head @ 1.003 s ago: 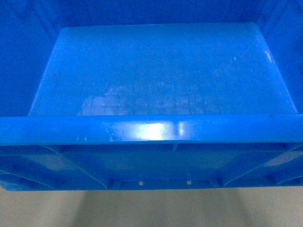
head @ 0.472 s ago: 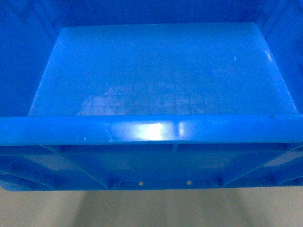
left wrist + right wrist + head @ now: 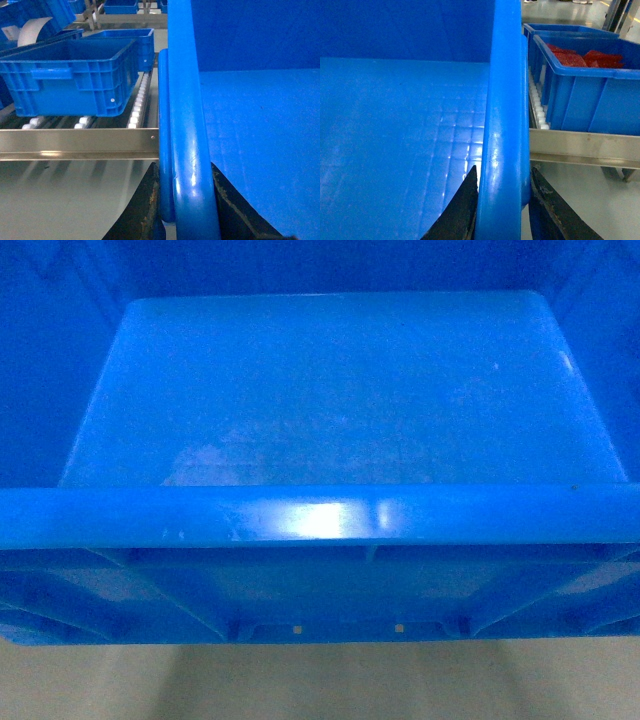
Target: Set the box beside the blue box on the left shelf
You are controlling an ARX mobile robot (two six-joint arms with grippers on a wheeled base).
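The box point(image 3: 340, 390), a large bright-blue crate, fills the head view with its smooth floor and thick near rim; no gripper shows there. My left gripper point(image 3: 182, 165) is shut on the box's left rim point(image 3: 186, 100), one black finger on each side. My right gripper point(image 3: 503, 166) is shut on the right rim point(image 3: 506, 90) in the same way. To the left, the blue box point(image 3: 75, 75) rests on the left shelf point(image 3: 137, 102), on grey tracks with white rollers. One roller track lies between it and my box. Whether my box rests on the rollers is hidden.
A steel front rail point(image 3: 75, 142) edges the shelf, with grey floor below. More blue crates point(image 3: 135, 37) stand behind the blue box. On the right, a blue crate with red contents point(image 3: 585, 95) sits on rollers behind another rail point(image 3: 585, 147).
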